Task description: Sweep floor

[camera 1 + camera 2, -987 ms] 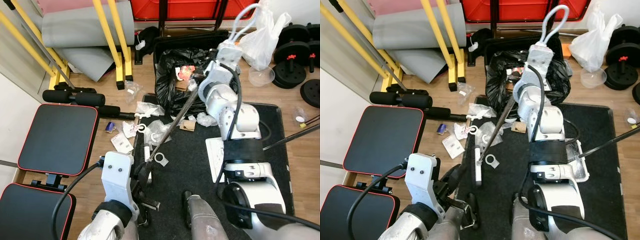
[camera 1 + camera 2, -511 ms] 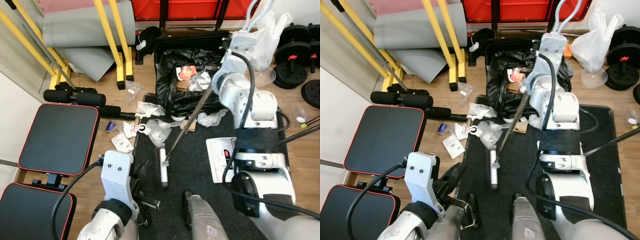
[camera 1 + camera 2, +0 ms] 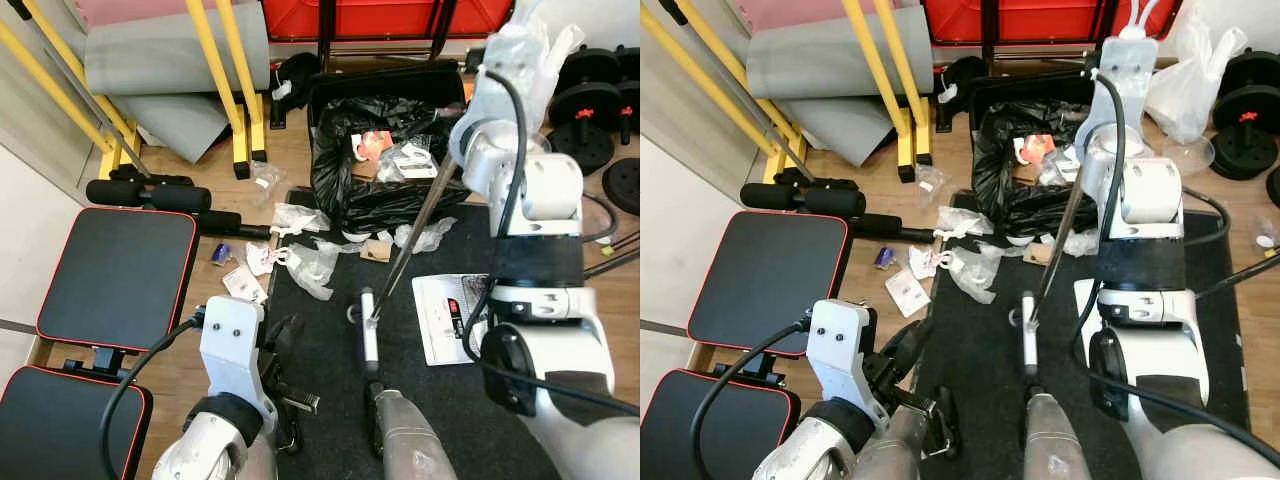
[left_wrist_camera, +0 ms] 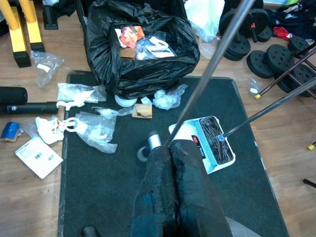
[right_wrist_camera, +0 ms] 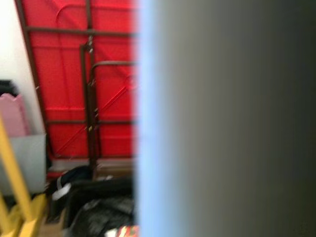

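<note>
Our right gripper (image 3: 452,160) pinches the long grey metal broom handle (image 3: 410,235); our left gripper's (image 4: 173,173) black fingers are pressed together.

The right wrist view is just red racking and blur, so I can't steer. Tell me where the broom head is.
Observer: The broom head lies on the black mat, straight ahead of the robot.
Operator: Give me the nearest litter.
Observer: Clear plastic wrappers lie at the mat's left edge, to the left of the head.
Operator: Say where the bag is.
Observer: The black bin bag stands open at the mat's far edge.
</note>
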Motion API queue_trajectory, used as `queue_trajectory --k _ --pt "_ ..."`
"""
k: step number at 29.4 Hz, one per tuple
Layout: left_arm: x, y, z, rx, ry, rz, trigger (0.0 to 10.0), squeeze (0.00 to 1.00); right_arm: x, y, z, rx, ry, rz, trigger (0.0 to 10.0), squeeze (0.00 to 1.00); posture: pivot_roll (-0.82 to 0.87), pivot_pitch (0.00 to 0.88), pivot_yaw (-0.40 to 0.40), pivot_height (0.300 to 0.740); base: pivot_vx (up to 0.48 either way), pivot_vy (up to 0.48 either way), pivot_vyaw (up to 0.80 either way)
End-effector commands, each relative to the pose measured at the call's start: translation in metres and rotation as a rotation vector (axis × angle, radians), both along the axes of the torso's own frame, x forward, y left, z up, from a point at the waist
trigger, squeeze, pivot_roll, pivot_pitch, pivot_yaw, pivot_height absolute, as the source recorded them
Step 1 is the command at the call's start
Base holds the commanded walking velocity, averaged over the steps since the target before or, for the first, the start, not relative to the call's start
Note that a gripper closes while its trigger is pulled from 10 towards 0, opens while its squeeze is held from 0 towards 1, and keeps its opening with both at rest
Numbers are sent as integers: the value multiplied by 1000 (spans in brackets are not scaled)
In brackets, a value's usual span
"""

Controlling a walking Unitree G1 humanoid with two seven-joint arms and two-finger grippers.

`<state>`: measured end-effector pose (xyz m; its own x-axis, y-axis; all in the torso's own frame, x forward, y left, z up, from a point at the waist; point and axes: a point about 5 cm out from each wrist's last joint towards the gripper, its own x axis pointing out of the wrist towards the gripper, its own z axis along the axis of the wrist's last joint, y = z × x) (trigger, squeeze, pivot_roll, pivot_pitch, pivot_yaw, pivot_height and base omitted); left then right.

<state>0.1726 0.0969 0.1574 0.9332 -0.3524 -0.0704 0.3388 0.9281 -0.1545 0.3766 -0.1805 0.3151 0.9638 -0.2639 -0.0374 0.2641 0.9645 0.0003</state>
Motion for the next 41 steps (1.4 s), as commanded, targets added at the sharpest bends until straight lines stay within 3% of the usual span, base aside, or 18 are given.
queue_trajectory --k 1,6,9,11,14,19,27,31,32,33,34,37,38,39,41 --pt "-2 0 -7 -3 39 -9 10000 0 -2 -2 10 -30 -26 -25 10000 0 -141 324 23 740 0 0 0" --pt "-2 0 -8 -6 40 -10 10000 0 -1 5 23 31 -90 42 10000 0 -139 322 23 740 0 0 0" --pt "-1 0 -8 -7 41 -10 10000 0 -2 18 38 121 -138 174 10000 0 -140 319 23 740 0 0 0" --pt "-1 0 -8 -7 41 -10 10000 0 -2 18 38 121 -138 174 10000 0 -140 319 23 740 0 0 0" --pt "-1 0 -8 -9 42 -11 10000 0 -4 32 50 258 -203 303 10000 0 -140 315 20 740 0 0 0" --pt "0 0 -9 -10 42 -11 10000 0 -7 38 53 320 -229 353 10000 0 -142 310 19 740 0 0 0" --pt "1 -3 -9 -14 43 -33 10000 0 -6 40 34 223 -167 407 10000 0 -137 290 7 740 0 0 0" --pt "3 1 -10 -30 48 -9 10000 0 -12 47 27 220 -184 543 10000 0 -144 269 0 740 0 0 0" --pt "6 4 -9 -30 41 17 10000 0 -20 54 28 280 -228 662 10000 0 -146 258 -1 740 0 0 0" --pt "6 4 -9 -30 41 17 10000 0 -20 54 28 280 -228 662 10000 0 -146 258 -1 740 0 0 0" --pt "9 8 -8 -32 32 46 10000 0 -28 59 28 301 -261 750 10000 0 -148 247 -2 740 0 0 0" --pt "12 11 -8 -47 28 73 10000 0 -36 65 25 281 -280 834 10000 0 -150 230 -9 740 0 0 0" --pt "15 14 -8 -55 19 91 10000 0 -43 71 18 187 -270 888 10000 0 -150 223 -11 740 0 0 0" --pt "15 14 -8 -55 19 91 10000 0 -43 71 18 187 -270 888 10000 0 -150 223 -11 740 0 0 0" --pt "19 19 -7 -68 5 123 10000 0 -58 80 6 84 -254 987 10000 0 -151 200 -18 740 0 0 0"
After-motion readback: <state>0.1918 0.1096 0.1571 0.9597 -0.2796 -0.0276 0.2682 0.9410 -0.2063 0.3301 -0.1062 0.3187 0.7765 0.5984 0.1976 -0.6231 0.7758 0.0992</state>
